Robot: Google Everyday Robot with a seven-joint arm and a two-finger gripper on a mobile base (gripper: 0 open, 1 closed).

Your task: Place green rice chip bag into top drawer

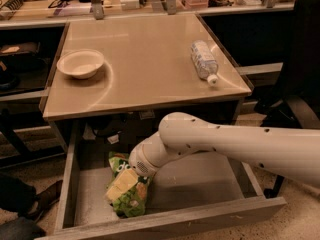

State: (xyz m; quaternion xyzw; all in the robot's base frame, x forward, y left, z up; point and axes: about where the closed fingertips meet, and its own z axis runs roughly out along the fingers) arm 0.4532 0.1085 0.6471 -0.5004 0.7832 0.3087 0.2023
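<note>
The green rice chip bag (pixel 129 204) lies on the bare grey bottom of the open top drawer (pixel 200 184), in its left half. My gripper (pixel 123 182) reaches down into the drawer from the right at the end of the white arm (pixel 225 144) and sits on top of the bag, touching it. The gripper covers the middle of the bag. The drawer is pulled out from under the table, with its flat front panel nearest the camera.
On the beige table top (pixel 145 79) stand a white bowl (pixel 80 64) at the left and a clear plastic water bottle (pixel 204 60) lying on its side at the right. A shoe (pixel 42 199) shows on the floor left of the drawer. Cluttered shelves run along the back.
</note>
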